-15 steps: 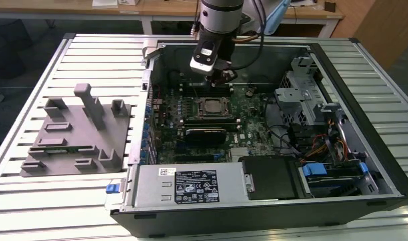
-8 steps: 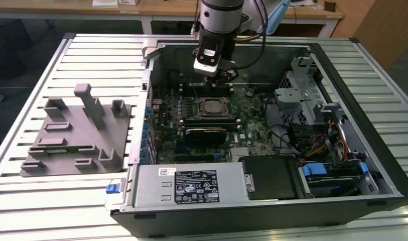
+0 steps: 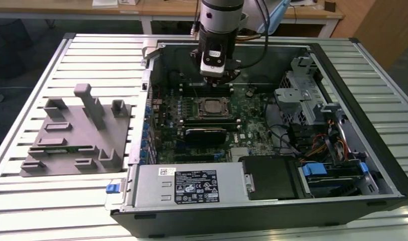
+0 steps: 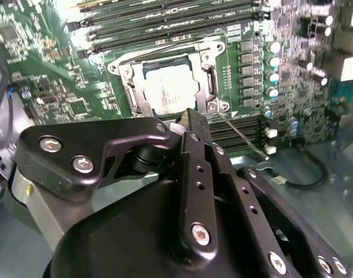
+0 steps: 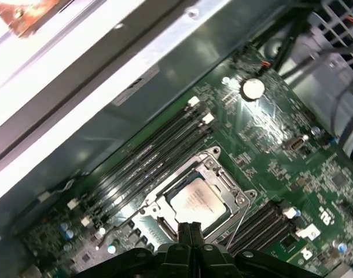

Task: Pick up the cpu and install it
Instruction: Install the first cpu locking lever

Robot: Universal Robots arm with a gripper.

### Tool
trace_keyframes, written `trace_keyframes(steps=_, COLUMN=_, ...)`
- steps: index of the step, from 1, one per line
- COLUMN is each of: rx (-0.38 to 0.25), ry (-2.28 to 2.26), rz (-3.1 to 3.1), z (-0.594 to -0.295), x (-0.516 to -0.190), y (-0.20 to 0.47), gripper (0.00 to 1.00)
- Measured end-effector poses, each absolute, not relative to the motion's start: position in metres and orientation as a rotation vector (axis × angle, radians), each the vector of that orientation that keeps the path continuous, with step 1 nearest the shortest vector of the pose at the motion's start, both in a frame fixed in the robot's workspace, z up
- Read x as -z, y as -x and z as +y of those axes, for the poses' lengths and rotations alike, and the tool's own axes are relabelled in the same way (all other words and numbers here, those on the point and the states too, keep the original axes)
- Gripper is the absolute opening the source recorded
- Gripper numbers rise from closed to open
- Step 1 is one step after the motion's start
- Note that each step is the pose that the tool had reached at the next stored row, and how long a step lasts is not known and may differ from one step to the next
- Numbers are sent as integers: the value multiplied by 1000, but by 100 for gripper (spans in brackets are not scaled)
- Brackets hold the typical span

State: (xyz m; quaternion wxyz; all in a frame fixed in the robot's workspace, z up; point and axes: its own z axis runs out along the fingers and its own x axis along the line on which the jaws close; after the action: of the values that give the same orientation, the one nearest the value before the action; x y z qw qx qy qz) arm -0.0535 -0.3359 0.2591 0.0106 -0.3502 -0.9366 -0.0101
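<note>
Slatted metal table (image 3: 43, 201) under an open computer case (image 3: 364, 150), wooden desks behind. Grey slotted block (image 3: 77, 135) on the table toward the exterior view's left, just beside the case. Inside the case, a green motherboard (image 3: 251, 120) lying flat, with a black drive bay (image 3: 274, 175) and a labelled power supply (image 3: 190, 186) along the near edge. Cpu (image 4: 173, 90) seated in the socket (image 4: 208, 75) at the middle of the board, pale silvery top facing up, metal frame around it; seen likewise in the first wrist view, cpu (image 5: 198, 200) inside the socket (image 5: 223, 171). Rows of memory slots (image 5: 159, 145) on both sides of the socket. Arm (image 3: 221, 20) reaching down into the case from the far side, gripper (image 3: 217, 75) hanging above the board, just beyond the socket and apart from it. Fingers (image 4: 194, 139) pressed together, holding nothing, tips pointing toward the socket's edge in both wrist views, gripper (image 5: 190, 229) just short of the frame. Wire lever (image 4: 240, 136) running out from the socket corner near the fingertips.
</note>
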Motion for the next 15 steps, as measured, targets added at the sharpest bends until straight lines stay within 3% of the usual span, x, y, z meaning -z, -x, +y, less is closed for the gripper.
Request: trace_keyframes(steps=15, rx=27, ry=690, rz=-3040, z=-336, x=-259, y=54, gripper=11)
